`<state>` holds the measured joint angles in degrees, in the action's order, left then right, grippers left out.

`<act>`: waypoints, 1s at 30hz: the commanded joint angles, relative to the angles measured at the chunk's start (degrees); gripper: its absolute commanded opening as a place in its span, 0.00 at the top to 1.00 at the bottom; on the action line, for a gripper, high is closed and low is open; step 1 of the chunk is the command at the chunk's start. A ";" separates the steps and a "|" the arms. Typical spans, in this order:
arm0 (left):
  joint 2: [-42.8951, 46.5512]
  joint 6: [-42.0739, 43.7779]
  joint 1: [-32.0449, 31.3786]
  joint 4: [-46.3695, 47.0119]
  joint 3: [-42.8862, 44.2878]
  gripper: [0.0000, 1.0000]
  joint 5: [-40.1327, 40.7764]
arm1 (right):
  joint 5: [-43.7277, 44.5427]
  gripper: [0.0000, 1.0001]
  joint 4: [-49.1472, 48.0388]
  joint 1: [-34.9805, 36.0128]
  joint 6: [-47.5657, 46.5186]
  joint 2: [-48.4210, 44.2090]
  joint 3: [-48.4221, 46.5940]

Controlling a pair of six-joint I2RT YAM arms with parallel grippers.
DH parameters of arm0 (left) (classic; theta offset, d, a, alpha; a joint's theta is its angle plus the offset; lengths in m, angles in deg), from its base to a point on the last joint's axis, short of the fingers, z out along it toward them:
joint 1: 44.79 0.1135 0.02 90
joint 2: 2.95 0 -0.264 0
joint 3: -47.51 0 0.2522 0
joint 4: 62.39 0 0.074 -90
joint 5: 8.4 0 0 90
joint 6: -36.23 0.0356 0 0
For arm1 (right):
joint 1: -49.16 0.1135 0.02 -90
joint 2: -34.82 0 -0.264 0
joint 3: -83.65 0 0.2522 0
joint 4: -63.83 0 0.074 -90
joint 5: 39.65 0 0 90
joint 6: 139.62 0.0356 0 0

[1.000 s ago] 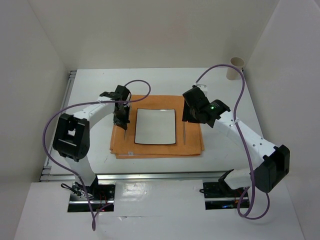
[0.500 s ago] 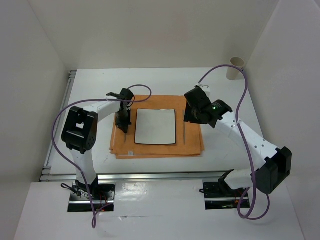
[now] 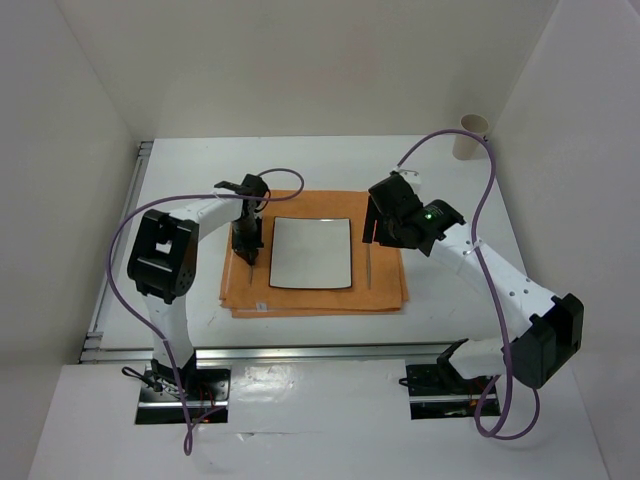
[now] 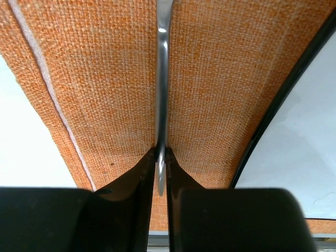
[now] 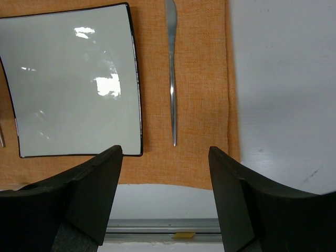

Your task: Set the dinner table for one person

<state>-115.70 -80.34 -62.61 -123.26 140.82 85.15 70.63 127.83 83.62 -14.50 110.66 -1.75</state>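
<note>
The white dinner table (image 3: 180,170) carries an orange placemat (image 3: 300,298) with a square white plate (image 3: 312,252) with a dark rim on it. My left gripper (image 3: 247,250) is over the mat just left of the plate. In the left wrist view it (image 4: 161,152) is shut on the thin handle of a silver utensil (image 4: 162,79) that runs along the mat; the plate's rim (image 4: 273,115) is to its right. My right gripper (image 3: 380,230) is open and empty (image 5: 165,157) above a silver knife (image 5: 171,73) lying on the mat right of the plate (image 5: 73,84).
A beige cup stands at the back right corner. White walls close in the table on three sides. An aluminium rail (image 3: 320,352) runs along the near edge, in front of the arm bases.
My left gripper has come down a little over the mat with the utensil, and its elbow swung right. The right gripper has barely moved.
</note>
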 commanded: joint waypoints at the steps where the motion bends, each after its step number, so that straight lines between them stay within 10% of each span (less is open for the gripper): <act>1: -0.45 0.46 -0.11 2.47 0.16 0.81 0.22 | 0.73 0.26 0.21 -0.36 0.39 -1.30 -1.31; 6: 2.00 0.99 -0.11 1.94 1.22 0.38 -1.09 | 1.35 0.16 0.21 -5.07 0.31 1.06 -3.42; 19: 10.27 4.49 -0.11 1.76 4.91 0.31 4.86 | -8.32 0.06 -15.51 -37.50 -0.95 28.56 -29.51; 30: 16.94 15.67 2.00 8.78 3.42 0.30 8.67 | -4.72 0.11 -27.63 -46.41 4.00 51.16 -51.67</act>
<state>-101.91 -68.66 -61.02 -117.47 144.84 92.47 64.07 107.59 37.33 -11.68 159.99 -49.79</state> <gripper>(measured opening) 0.697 0.898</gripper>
